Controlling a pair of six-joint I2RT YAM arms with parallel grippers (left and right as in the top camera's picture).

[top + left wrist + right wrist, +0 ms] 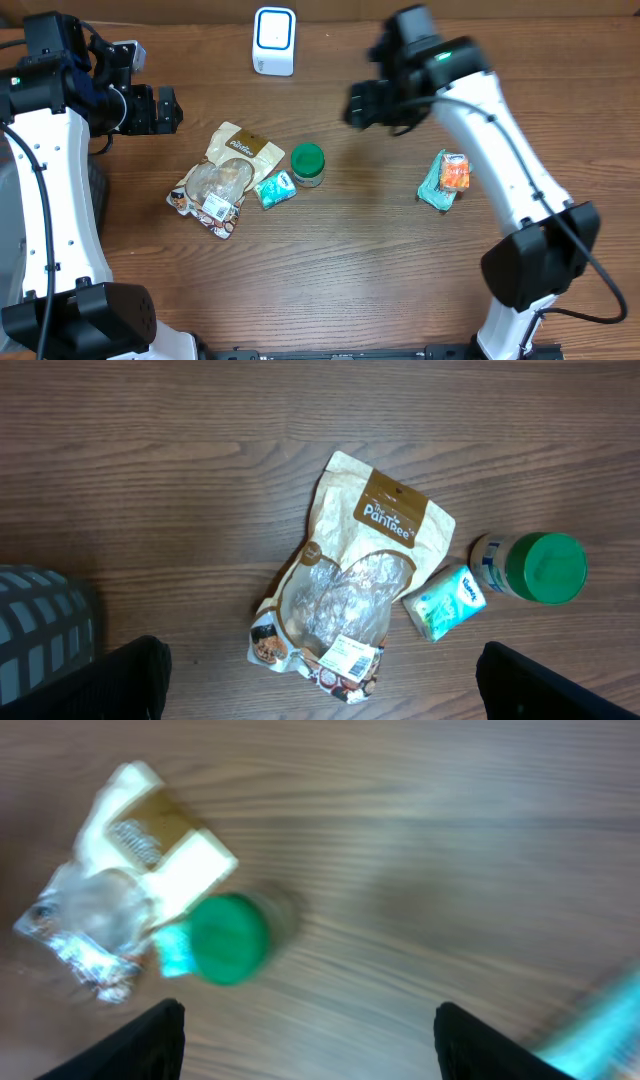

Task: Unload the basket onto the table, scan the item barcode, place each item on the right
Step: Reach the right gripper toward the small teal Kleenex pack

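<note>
Several items lie on the wooden table. A tan snack bag [225,178] [350,585] with a white barcode label lies left of centre, a small teal pack [274,189] [447,601] beside it, then a green-lidded jar [308,165] [532,566]. A teal and orange packet [445,180] lies to the right. The white scanner [274,40] stands at the far edge. My left gripper [168,110] [325,690] hangs open above the bag. My right gripper [358,103] [315,1050] is open and empty, above the table right of the jar [228,938]; its view is blurred.
Bare wood lies between the jar and the teal and orange packet. A dark grey gridded object [40,625] sits at the left edge of the left wrist view. A blurred teal shape [605,1015] shows at the right edge of the right wrist view.
</note>
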